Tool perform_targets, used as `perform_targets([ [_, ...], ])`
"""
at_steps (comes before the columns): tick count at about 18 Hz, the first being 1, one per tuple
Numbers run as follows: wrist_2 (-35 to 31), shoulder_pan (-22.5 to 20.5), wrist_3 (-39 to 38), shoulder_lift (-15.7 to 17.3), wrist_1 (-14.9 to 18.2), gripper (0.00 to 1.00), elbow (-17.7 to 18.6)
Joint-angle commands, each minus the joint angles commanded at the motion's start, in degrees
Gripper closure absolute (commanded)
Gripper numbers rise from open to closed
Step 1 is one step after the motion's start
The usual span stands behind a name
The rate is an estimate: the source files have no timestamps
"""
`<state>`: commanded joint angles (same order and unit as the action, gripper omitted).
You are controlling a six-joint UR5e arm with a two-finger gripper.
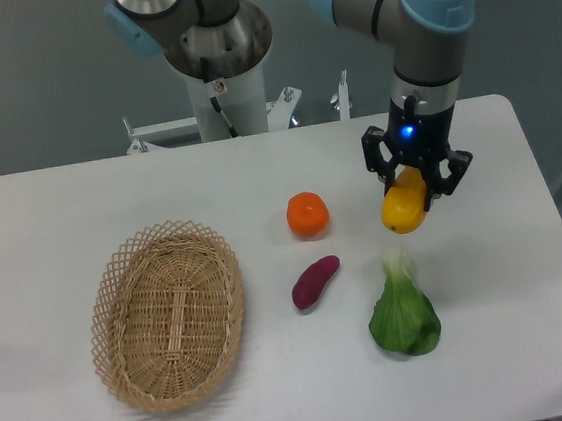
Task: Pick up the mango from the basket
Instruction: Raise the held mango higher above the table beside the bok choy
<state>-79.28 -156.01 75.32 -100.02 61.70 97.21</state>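
while clamped between the jaws of the gripper point(416, 181), mango point(407, 208) held clear of the desk point(60, 209), hanging at the right side above the surface and well apart from the basket point(168, 313). fruit gripped near its upper end, long axis tilted, most of its yellow body hanging below the fingertips; likely held this way so the bulk stays visible and free of the fingers. fingers seen pressing on either side of the fruit, no gap between them and the skin. basket lying at the left, nothing visible inside it; judged to mean the pick itself is done and the fruit is being carried. round orange fruit point(308, 214) just left of the held mango, purple sweet potato point(315, 281) below that, leafy green vegetable point(404, 310) directly beneath the gripper. risk noted: grip sits off the middle of a smooth fruit, so a slip or swing appears possible. greens underneath leave little room for setting down at this spot.
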Motion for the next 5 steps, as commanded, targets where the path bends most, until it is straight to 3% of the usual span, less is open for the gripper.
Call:
perform_targets([
  [5, 0.1, 0.1, 0.0, 0.0, 0.0, 0.44, -0.1],
])
